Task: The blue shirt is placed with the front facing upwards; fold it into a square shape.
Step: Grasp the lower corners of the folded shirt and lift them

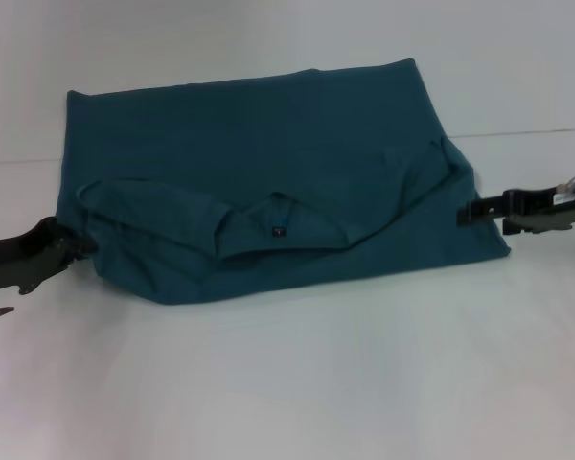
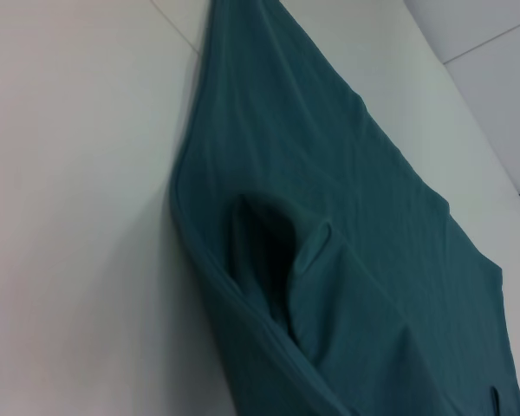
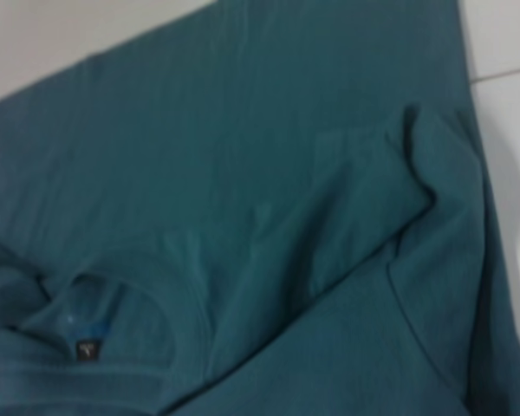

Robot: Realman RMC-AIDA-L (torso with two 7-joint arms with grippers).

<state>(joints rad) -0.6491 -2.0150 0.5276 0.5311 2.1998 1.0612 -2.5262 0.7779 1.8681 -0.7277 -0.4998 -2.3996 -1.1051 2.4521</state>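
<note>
On the white table [image 1: 287, 383], the blue shirt [image 1: 268, 144] lies part-folded with its long axis running side to side between the arms, left gripper [image 1: 72, 247] and right gripper [image 1: 468, 213] at opposite ends, equally near, finger state unclear.

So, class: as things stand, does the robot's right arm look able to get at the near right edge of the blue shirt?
Probably yes. The right gripper already sits at the right edge of the blue shirt, low over the white table, with nothing between them. The left gripper is at the opposite edge, out of its way.
</note>
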